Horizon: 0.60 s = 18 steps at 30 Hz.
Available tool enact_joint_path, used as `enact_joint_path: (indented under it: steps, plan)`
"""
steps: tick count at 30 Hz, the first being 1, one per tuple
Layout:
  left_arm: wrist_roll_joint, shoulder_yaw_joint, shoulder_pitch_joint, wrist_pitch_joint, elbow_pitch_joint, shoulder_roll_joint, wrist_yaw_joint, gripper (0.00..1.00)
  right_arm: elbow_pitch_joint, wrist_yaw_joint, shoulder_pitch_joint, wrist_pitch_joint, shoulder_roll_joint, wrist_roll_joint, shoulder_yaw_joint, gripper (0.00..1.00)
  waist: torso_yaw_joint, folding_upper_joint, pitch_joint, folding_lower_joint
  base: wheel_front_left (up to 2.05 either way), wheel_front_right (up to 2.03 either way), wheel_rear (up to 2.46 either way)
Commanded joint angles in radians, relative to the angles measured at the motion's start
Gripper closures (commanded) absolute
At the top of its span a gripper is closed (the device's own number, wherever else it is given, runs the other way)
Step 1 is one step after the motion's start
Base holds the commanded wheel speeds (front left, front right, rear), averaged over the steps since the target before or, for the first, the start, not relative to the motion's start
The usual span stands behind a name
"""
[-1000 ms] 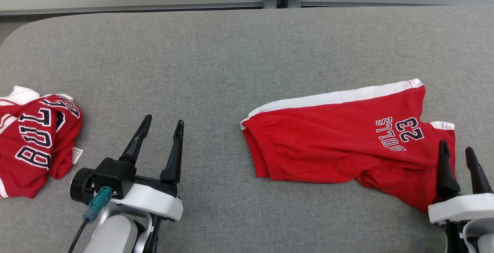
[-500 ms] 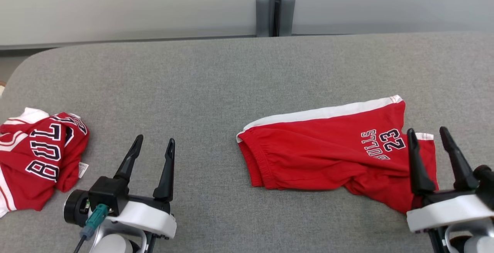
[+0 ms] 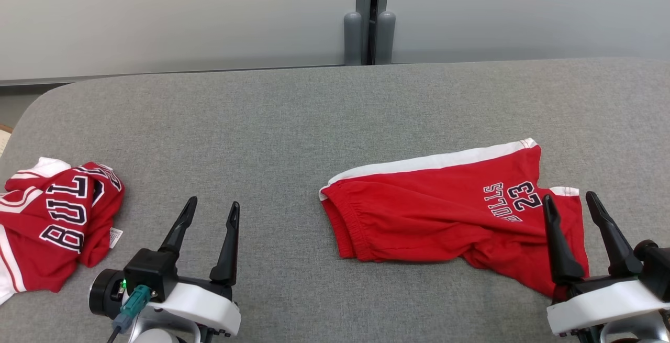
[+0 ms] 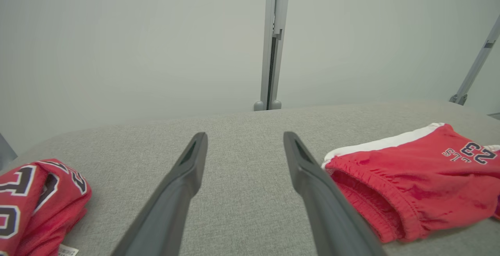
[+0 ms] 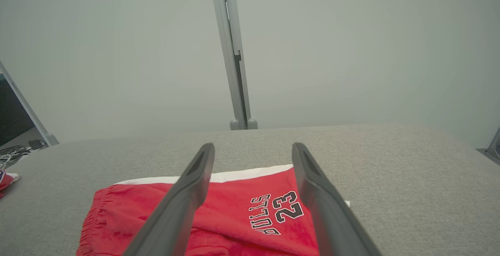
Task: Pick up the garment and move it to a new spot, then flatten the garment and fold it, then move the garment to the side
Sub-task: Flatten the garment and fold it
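A pair of red shorts (image 3: pixel 445 212) with a white side stripe and "BULLS 23" print lies folded flat on the right of the grey table (image 3: pixel 293 123). My right gripper (image 3: pixel 569 196) hovers open above its right end, nothing between the fingers. From the right wrist the shorts (image 5: pixel 234 217) lie under the spread gripper (image 5: pixel 253 145). A crumpled red jersey (image 3: pixel 52 222) lies at the far left. My left gripper (image 3: pixel 214 202) stands open over bare table between the two garments. The left wrist view has the jersey (image 4: pixel 27 197) left and the shorts (image 4: pixel 410 181) right of the gripper (image 4: pixel 245 135).
A pale wall with a grey vertical post (image 3: pixel 369 15) runs behind the table's far edge. The table's rounded left corner (image 3: pixel 31 107) lies beyond the jersey. Bare grey surface stretches across the middle and back of the table.
The head camera has tilted up, so the whole picture has slid down. Relative to the shorts, my right gripper has shifted left over their right end. The left gripper stays put.
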Motion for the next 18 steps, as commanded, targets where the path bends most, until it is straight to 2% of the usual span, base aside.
enact_joint_path:
  steps: [1,13,18]
  plan:
    - [-0.001,0.0,-0.001,0.002,-0.005,0.005,0.004,0.0,-0.006,0.0,0.003,0.003,0.0,0.004,-0.001,0.0,0.0,0.0,0.001,0.0,0.0,0.0,0.0]
    - [-0.008,-0.009,-0.023,0.008,-0.012,0.006,0.008,0.0,-0.009,0.0,-0.005,0.006,0.003,0.005,0.001,0.0,0.005,0.0,0.013,0.0,0.0,0.0,0.0]
    - [-0.016,-0.05,-0.106,0.047,-0.011,-0.023,-0.035,0.0,-0.017,0.0,-0.02,0.005,0.009,0.005,-0.011,0.0,0.013,0.0,0.046,0.0,0.0,0.0,0.0]
